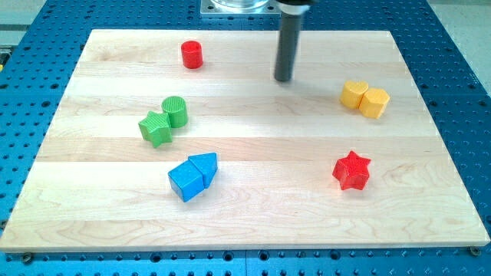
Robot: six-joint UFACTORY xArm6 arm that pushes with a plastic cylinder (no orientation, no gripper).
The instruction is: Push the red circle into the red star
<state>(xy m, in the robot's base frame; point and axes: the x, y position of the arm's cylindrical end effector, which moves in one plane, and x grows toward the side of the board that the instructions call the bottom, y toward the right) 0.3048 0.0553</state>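
Note:
The red circle [192,54] stands near the view's top left of the wooden board. The red star [352,170] lies at the lower right, far from the circle. My tip [284,78] rests on the board near the top centre, well to the right of the red circle and above and left of the red star. It touches no block.
A green circle [175,111] and a green star [156,128] touch at the left. Two blue blocks [192,176] sit together at lower centre-left. Two yellow blocks [365,98] sit together at the right. The wooden board [245,222] lies on a blue perforated table.

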